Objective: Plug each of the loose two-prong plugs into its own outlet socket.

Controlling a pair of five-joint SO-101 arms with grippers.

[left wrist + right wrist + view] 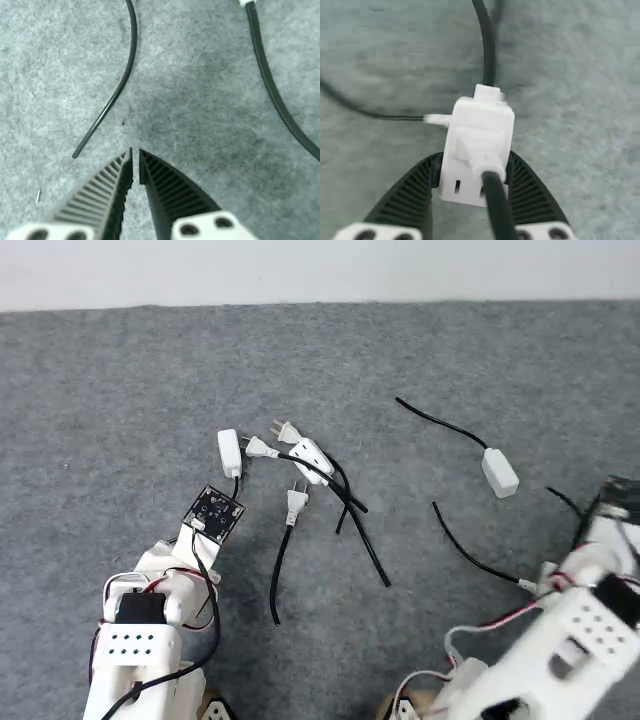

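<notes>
From where I stand, the left gripper (135,152) hangs over the bare grey mat (120,390), its jaws drawn to a narrow slit with nothing between them. The right gripper (475,159) is clamped on a white socket block (477,130), which shows two slots on its near face and has a thick black cord (489,45) leaving its far end. In the high view the right arm (590,625) sits at the lower right edge, well apart from the loose plugs clustered in the middle of the frame. The nearest plug (297,502) lies just right of the left arm (150,625) tip. Its long axis runs almost straight up and down the frame, prongs toward the top, and its own cord (278,575) trails downward. The left arm looks much the nearer of the two, and I'd judge it has to open up and take that plug across its narrow sides. I count three plugs with bare prongs: the nearest one, a second plug (258,447) and a third plug (287,431) higher in the frame. I make out four sockets. One is the held block, and a left socket (229,452) sits at the cluster's left edge. A long socket (313,460) touches the third plug, though I cannot tell whether they are joined. A lone socket (500,472) lies right of centre.
</notes>
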